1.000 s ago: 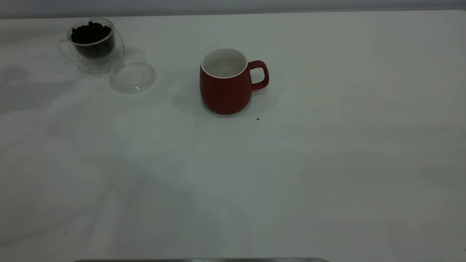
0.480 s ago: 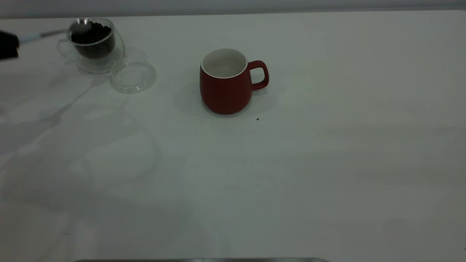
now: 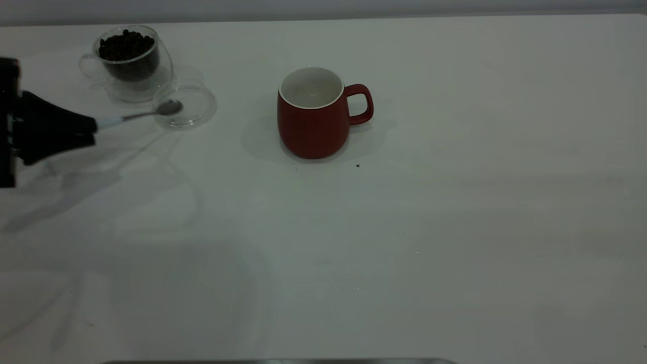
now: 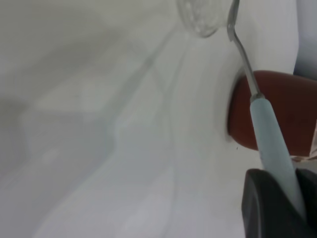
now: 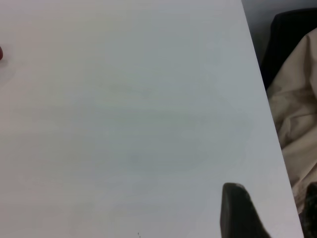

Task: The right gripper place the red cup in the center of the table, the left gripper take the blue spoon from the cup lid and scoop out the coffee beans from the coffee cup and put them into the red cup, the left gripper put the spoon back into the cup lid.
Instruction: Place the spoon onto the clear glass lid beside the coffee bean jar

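The left claw (image 3: pixel 91 125) gripped the blue spoon (image 3: pixel 144 114) by its handle; the spoon reached straight ahead from the claw, its bowl over the cup lid (image 3: pixel 186 105) on the worktop (image 3: pixel 404 227).

The right claw (image 5: pixel 270 210), fingers apart, waited far away.

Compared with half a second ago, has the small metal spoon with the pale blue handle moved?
Yes. The blue spoon left the glass coffee cup; its bowl is now over the clear cup lid, held by the left gripper.

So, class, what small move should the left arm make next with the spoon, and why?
Probably lower the blue spoon and release it. The left end effector grips its handle, and its bowl, seemingly empty, hangs over the cup lid. The right end effector waits at the table edge.
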`<move>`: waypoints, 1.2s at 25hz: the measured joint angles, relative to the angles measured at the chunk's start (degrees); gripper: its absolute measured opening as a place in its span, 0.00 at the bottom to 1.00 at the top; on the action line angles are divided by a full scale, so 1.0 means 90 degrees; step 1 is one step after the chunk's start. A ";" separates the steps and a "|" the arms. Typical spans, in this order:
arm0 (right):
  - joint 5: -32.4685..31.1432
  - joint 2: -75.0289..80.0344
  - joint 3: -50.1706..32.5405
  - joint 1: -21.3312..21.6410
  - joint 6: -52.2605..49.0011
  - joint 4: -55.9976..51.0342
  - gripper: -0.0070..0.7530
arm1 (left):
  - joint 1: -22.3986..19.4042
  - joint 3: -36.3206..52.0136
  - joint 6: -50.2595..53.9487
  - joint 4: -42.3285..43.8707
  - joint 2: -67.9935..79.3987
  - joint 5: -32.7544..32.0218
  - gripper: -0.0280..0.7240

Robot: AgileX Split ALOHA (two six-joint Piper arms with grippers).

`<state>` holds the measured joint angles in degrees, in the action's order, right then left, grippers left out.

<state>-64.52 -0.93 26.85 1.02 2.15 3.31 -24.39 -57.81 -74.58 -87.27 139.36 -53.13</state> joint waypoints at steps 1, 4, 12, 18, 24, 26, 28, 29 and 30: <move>0.0000 0.0000 0.0000 0.0000 0.0000 0.0000 0.47 | 0.0067 -0.0049 -0.0043 -0.0086 0.0065 -0.0025 0.20; 0.0000 0.0000 0.0000 0.0000 0.0000 0.0000 0.47 | 0.0263 -0.0192 -0.0117 -0.0381 0.0176 -0.0070 0.20; 0.0000 0.0000 0.0000 0.0000 0.0000 0.0000 0.47 | 0.0503 -0.0347 0.0051 -0.1180 0.0267 0.0230 0.20; 0.0000 0.0000 0.0000 0.0000 0.0000 0.0000 0.47 | 0.0503 -0.0361 0.0118 -0.1224 0.0267 0.0326 0.20; 0.0000 0.0000 0.0000 0.0000 0.0000 0.0000 0.47 | 0.0503 -0.0363 0.0176 -0.1362 0.0267 0.0347 0.20; 0.0000 0.0000 0.0000 0.0000 0.0000 0.0000 0.47 | 0.0503 -0.0363 0.0219 -0.1362 0.0267 0.0349 0.20; 0.0000 0.0000 0.0000 0.0000 0.0000 0.0000 0.47 | 0.0503 -0.0363 0.0232 -0.1362 0.0267 0.0369 0.20; 0.0000 0.0000 0.0000 0.0000 0.0000 0.0000 0.47 | 0.0503 -0.0363 0.0239 -0.1362 0.0267 0.0384 0.20; 0.0000 0.0000 0.0000 0.0000 0.0000 0.0000 0.47 | 0.0503 -0.0363 0.0250 -0.1362 0.0267 0.0408 0.20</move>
<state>-64.52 -0.93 26.85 1.02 2.15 3.31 -19.87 -61.08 -72.33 -99.53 141.76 -49.46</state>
